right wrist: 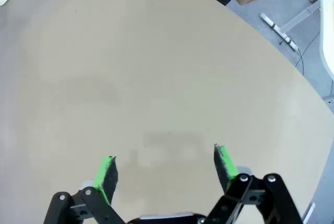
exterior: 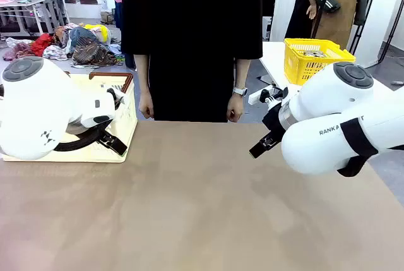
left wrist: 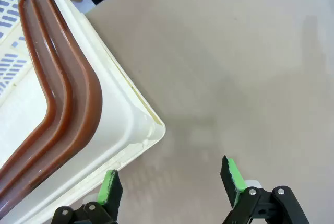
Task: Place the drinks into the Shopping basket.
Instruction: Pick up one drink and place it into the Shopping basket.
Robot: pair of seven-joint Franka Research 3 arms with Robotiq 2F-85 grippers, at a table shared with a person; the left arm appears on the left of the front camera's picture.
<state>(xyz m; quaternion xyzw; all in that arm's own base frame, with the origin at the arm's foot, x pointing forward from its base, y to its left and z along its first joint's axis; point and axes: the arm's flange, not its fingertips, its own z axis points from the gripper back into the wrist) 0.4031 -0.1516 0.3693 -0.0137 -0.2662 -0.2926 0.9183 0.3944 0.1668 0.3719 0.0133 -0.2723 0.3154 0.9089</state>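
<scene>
The drinks are out of view. The cream-white Shopping basket (exterior: 128,122) with a brown rim stands at the table's far left, partly behind my left arm. In the left wrist view its corner (left wrist: 125,130) and brown handle (left wrist: 68,93) lie just beside the left finger. My left gripper (left wrist: 169,174) hangs open over bare table next to that corner, holding nothing. Above the brown tabletop on the right side, my right gripper (right wrist: 164,161) is also open and empty.
A person in black stands at the far edge, hands (exterior: 146,105) hanging by their sides. A smaller yellow basket (exterior: 314,58) sits on a white table at the back right. The brown tabletop (exterior: 202,208) stretches bare between the arms.
</scene>
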